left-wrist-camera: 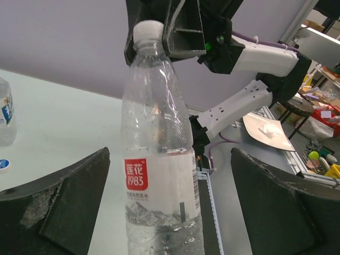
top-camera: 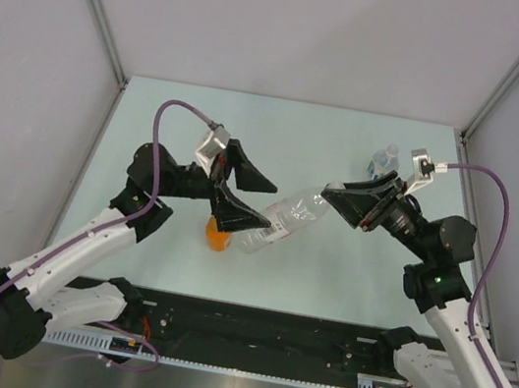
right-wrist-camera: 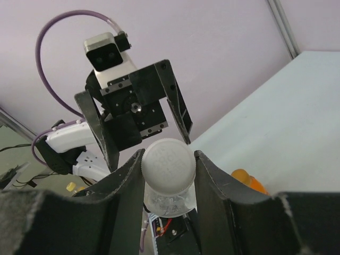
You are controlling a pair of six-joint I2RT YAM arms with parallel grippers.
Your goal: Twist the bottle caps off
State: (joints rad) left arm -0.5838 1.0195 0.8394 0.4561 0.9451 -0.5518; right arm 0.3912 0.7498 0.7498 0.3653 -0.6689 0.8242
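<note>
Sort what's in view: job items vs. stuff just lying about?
Job: red-label bottle; white cap, in the jaws of the right gripper; orange bottle; blue-label bottle; blue cap.
Lying about: pale dish, red box, far background.

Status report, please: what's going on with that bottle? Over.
Right gripper shut on white cap, cap still on. Left gripper open around red-label bottle. Orange bottle on the table, well below it.
</note>
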